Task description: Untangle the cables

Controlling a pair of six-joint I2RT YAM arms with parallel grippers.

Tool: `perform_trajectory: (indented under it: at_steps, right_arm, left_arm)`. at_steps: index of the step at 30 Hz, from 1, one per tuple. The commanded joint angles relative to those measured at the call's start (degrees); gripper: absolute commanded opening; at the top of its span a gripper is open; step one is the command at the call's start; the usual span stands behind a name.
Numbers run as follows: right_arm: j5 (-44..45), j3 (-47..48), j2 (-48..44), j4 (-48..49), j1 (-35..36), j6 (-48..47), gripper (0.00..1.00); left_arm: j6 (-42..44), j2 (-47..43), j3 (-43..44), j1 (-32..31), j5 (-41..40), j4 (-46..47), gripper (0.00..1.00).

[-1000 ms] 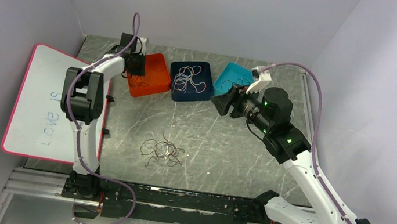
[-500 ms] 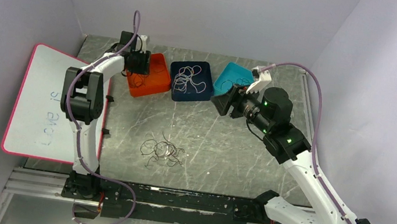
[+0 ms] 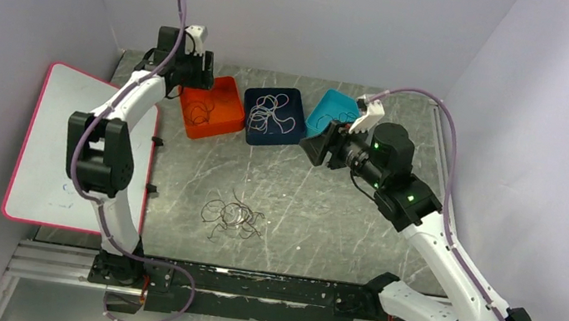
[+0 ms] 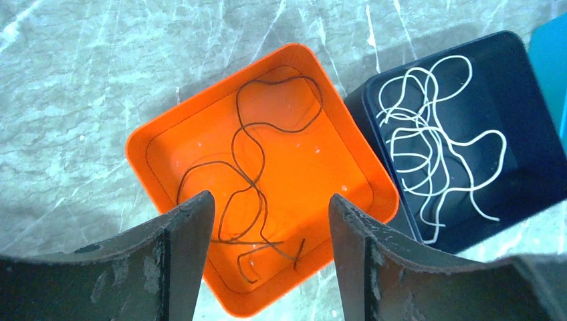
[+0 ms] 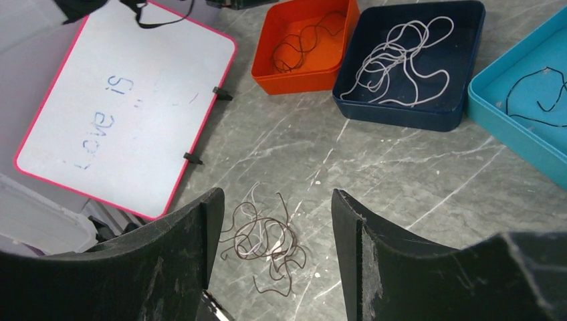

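A tangled heap of thin dark and pale cables [image 3: 231, 218] [image 5: 264, 241] lies on the table's near middle. At the back, a brownish-red cable [image 4: 254, 167] curls inside the orange bin [image 3: 233, 93] [image 4: 140, 144]. White cable [image 4: 428, 154] fills the navy bin [image 3: 302, 100], and a black cable [image 5: 535, 100] lies in the teal bin [image 3: 322, 107]. My left gripper [image 3: 198, 80] [image 4: 269, 200] hangs open above the orange bin with nothing between its fingers. Held open and empty, my right gripper [image 3: 308, 147] [image 5: 277, 194] sits high beside the teal bin, facing the heap.
A pink-framed whiteboard [image 3: 73, 148] [image 5: 127, 100] with blue writing overhangs the table's left edge. The three bins stand in a row along the back. Grey walls close in the left, back and right sides.
My left gripper has opened over the orange bin and lifted straight up, leaving the brownish-red cable in the bin. The right arm has barely moved.
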Motion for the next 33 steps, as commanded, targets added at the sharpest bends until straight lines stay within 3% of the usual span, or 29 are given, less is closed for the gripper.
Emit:
perform_trajectory:
  at_steps: [1, 9, 19, 25, 33]
  right_arm:
    - [-0.2, -0.2, 1.3, -1.4, 0.2, -0.2, 0.63]
    - [-2.6, -0.7, 7.4, -4.5, 1.9, -0.7, 0.63]
    - [8.0, -5.0, 16.7, -2.4, 15.5, 3.6, 0.62]
    - [16.5, -11.4, 21.5, 3.4, 23.5, 10.7, 0.62]
    - [20.4, -16.3, 24.2, 7.1, 25.6, 18.4, 0.59]
  left_arm:
    - [-1.1, -6.4, -4.6, 0.0, 0.3, 2.2, 0.67]
    - [-3.4, -21.6, -19.3, -2.7, 1.0, 5.2, 0.65]
    - [-15.8, -42.1, -44.7, -12.6, -3.3, 8.3, 0.63]
    - [-21.7, -48.3, -50.8, -19.6, -7.4, 6.5, 0.62]
    - [-22.6, -52.3, -54.3, -20.6, -9.7, 5.2, 0.61]
